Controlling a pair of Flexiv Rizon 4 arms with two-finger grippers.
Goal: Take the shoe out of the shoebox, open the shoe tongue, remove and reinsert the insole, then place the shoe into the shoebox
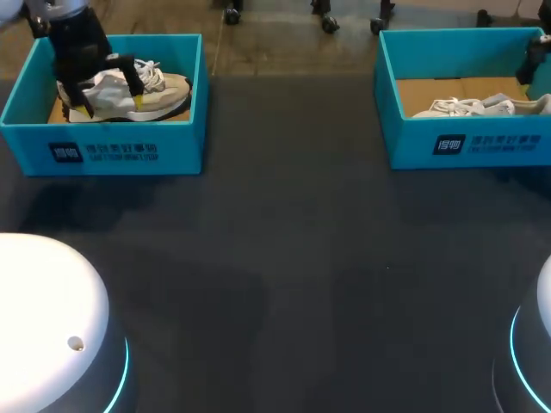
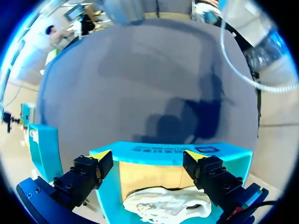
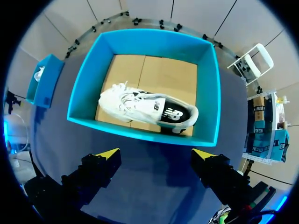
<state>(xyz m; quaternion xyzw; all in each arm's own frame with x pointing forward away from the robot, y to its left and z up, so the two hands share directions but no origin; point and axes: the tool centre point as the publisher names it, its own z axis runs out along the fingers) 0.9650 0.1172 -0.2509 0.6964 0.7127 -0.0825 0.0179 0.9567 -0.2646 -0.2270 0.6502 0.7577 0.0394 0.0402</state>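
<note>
A beige and white sneaker [image 1: 129, 90] lies in the teal shoebox [image 1: 112, 151] at the table's far left. My left gripper [image 1: 102, 101] hangs open just over it. In the left wrist view the sneaker [image 2: 163, 204] lies under and between the open fingers of the left gripper [image 2: 148, 157], inside the box's wall [image 2: 173, 151]. A white sneaker [image 1: 469, 107] lies in a second teal shoebox [image 1: 465, 142] at the far right. My right gripper [image 3: 156, 153] is open high above that sneaker [image 3: 145, 109] and its box [image 3: 140, 133], holding nothing.
The dark table [image 1: 293, 258] stretches between the two boxes and towards me. My right arm [image 1: 535, 58] shows only at the right box's far corner. White robot bases stand at the near left [image 1: 43, 310] and the near right [image 1: 538, 344].
</note>
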